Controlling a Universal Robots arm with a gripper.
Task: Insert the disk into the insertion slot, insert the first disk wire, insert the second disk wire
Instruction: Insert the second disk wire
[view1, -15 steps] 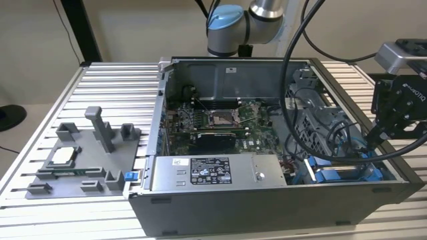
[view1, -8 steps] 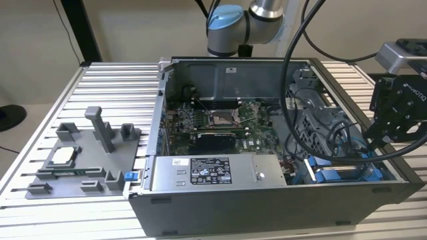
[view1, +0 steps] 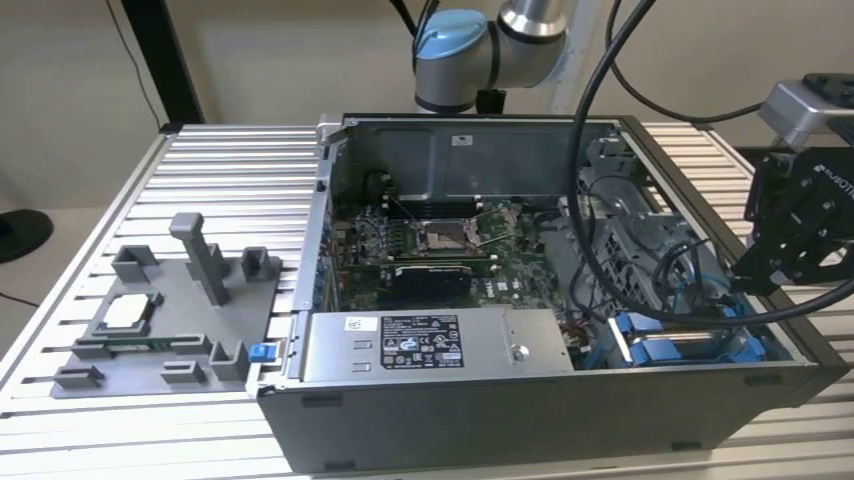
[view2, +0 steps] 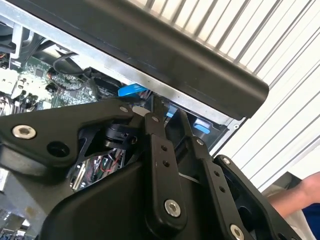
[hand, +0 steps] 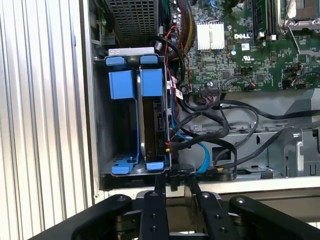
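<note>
Disk (hand: 152, 125) stands on edge in the slot (hand: 117, 135) at a corner of the computer case (view1: 534, 420). The gripper (hand: 175, 181) is just outside that corner; I cannot tell its grip. A white printed label (view1: 418, 343) lies inside the case, which rests on a ribbed metal table (view1: 227, 160).

Tabletop (view1: 214, 160): ribbed bare metal, dull sheen
Case (view1: 534, 420): grey sheet metal, matt
Slot tabs (hand: 122, 82): bright blue plastic, smooth
Cables (hand: 200, 136): black sheathing, slightly glossy

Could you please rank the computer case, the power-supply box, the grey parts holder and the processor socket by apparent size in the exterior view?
1. computer case, clearly the largest
2. grey parts holder
3. power-supply box
4. processor socket, the smallest
</note>
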